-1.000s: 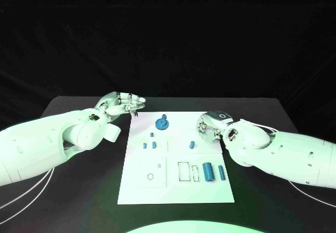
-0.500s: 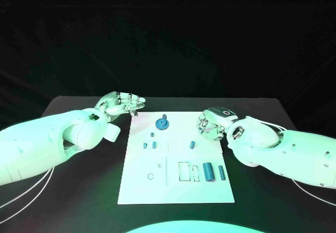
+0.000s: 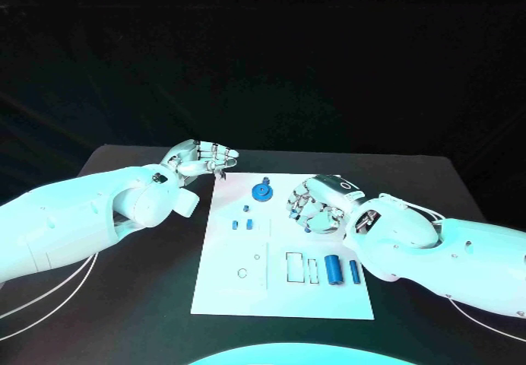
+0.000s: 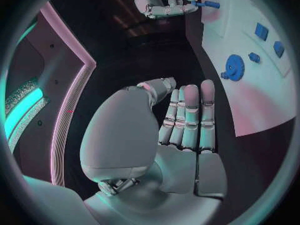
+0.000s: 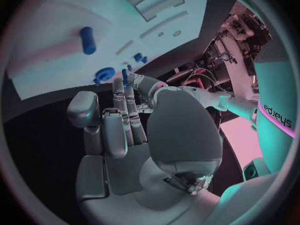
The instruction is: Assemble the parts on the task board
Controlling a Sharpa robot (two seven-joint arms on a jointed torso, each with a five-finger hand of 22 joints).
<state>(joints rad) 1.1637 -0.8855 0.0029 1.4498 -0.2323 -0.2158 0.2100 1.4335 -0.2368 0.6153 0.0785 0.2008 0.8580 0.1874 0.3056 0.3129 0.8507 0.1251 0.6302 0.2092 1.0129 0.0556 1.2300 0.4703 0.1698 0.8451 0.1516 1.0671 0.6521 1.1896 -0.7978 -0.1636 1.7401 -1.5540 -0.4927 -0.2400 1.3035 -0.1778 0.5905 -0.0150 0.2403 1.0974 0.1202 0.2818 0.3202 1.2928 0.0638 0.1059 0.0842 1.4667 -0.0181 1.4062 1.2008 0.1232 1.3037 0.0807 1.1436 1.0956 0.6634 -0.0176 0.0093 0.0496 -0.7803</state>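
My left hand [image 3: 204,160] hangs at the far left, fingers held out nearly straight together with nothing in them. My right hand [image 3: 315,204] is nearer and to the right, pinching a small blue part [image 4: 209,4] at its fingertips.

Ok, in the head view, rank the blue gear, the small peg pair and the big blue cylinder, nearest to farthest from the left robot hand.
1. blue gear, far end of the task board, closest to the left robot hand.
2. small peg pair, mid-board, left side.
3. big blue cylinder, near end, right side.
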